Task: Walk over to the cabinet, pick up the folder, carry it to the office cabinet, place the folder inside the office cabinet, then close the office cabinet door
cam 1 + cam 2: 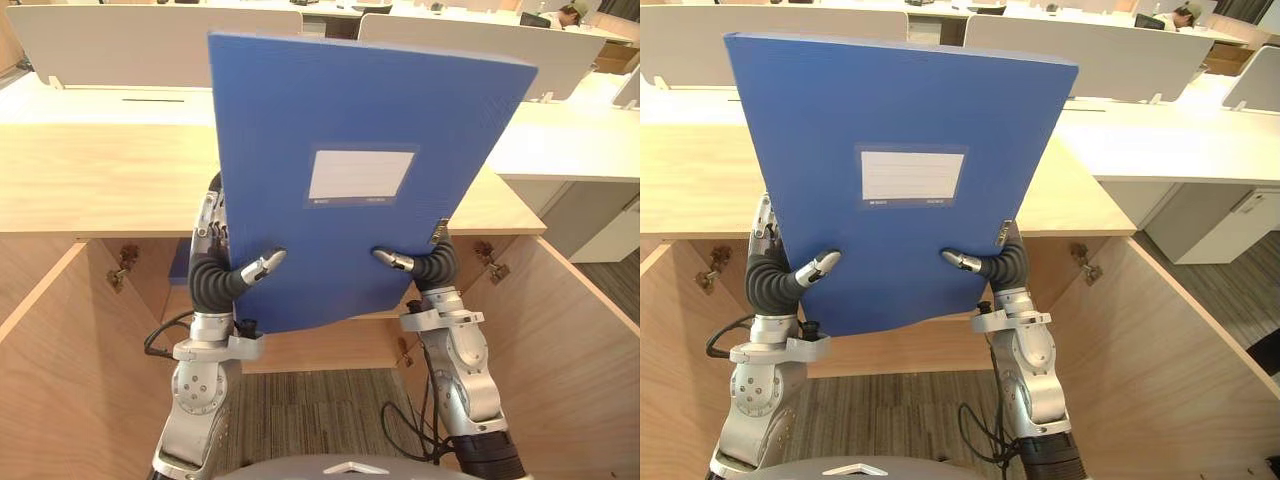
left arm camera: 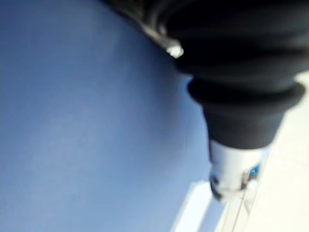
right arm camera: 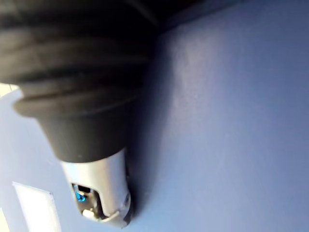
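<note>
I hold a large blue folder (image 1: 350, 130) with a white label upright in front of me, between both hands. My left hand (image 1: 212, 282) grips its lower left edge, with the thumb (image 1: 262, 266) pressed on the front face. My right hand (image 1: 438, 266) grips the lower right edge in the same way, thumb (image 1: 393, 260) on the front. The fingers of both hands are hidden behind the folder. In the wrist views the blue cover (image 2: 87, 121) (image 3: 231, 121) lies right against each thumb (image 2: 236, 164) (image 3: 101, 193). The folder hangs above the open wooden office cabinet (image 1: 100, 180).
The cabinet's two doors stand wide open, one at the left (image 1: 50, 370) and one at the right (image 1: 570, 350). Something blue (image 1: 179, 262) lies inside on the shelf (image 1: 320, 350). White desks with dividers (image 1: 150, 45) stand behind. A person (image 1: 572, 12) sits far back right.
</note>
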{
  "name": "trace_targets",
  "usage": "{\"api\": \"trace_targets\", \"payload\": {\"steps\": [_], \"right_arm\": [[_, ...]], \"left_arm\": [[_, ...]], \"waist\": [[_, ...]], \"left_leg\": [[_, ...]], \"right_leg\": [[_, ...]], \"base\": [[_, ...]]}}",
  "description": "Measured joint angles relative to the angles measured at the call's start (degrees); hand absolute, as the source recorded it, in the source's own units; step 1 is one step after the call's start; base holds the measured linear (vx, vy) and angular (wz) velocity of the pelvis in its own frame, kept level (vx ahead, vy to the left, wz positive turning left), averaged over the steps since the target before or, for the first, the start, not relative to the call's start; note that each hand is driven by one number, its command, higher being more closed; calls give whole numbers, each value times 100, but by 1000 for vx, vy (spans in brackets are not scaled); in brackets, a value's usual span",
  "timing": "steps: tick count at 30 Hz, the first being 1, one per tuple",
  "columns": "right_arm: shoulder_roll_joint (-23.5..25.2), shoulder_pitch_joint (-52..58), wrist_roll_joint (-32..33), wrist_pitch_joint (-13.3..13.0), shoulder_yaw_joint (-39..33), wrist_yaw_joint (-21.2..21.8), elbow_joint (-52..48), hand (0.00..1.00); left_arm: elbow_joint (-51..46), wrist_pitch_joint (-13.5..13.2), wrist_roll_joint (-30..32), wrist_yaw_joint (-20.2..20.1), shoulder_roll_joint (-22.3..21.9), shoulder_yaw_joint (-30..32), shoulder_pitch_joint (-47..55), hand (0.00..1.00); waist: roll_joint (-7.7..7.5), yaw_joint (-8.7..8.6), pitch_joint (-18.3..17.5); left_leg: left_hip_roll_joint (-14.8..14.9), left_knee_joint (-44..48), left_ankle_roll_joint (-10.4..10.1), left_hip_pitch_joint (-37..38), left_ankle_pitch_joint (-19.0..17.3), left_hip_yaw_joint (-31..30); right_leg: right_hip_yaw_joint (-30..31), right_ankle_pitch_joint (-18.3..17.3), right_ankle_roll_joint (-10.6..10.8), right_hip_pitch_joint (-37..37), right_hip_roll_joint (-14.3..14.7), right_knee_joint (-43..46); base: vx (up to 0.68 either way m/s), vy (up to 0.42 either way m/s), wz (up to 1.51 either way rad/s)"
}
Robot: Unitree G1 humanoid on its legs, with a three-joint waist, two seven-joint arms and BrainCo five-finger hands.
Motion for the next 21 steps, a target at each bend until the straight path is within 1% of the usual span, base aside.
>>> {"api": "trace_targets", "payload": {"steps": [4,7,9,12,16,18,21], "right_arm": [[205,15,-111,0,-25,-119,0,100],[353,128,-216,0,-145,-240,0,100],[444,251,-290,5,-305,-342,0,100],[533,338,-454,11,-510,-430,0,100],[613,457,-586,29,-612,-477,-1,100],[595,514,-701,126,-650,-474,0,100],[598,528,-896,157,-688,-475,0,100]], "left_arm": [[317,22,214,129,-38,351,31,0],[695,144,218,234,-205,833,182,0],[994,280,207,324,-359,1274,413,0],[1334,405,204,367,-418,1657,636,0],[1661,572,205,357,-481,1963,760,0],[1865,654,206,331,-488,2078,790,0],[2238,721,206,214,-488,2172,867,0]], "waist": [[0,-2,-2],[-18,-11,-22],[-27,21,-28],[-28,48,-30],[-43,57,-41],[-44,56,-43],[-40,50,-47]], "left_leg": [[0,0,-1,-21,21,-53],[-1,0,-10,-74,53,-139],[3,-1,-12,-75,58,-151],[2,-2,-14,-78,59,-152],[3,-4,-34,-91,48,-170],[2,-4,-50,-99,38,-184],[2,-4,-56,-127,40,-200]], "right_leg": [[-48,10,13,4,-3,-2],[-146,14,19,4,-7,-12],[-159,15,16,10,-4,-16],[-159,6,-2,7,-6,-13],[-169,-20,6,1,-8,-18],[-179,-36,23,-2,-12,-24],[-190,-37,24,-19,-14,-36]], "base": [[-8,-7,6],[-7,-13,15],[-4,-8,3],[0,0,0],[-4,-1,1],[-11,-2,2],[-2,0,1]]}}
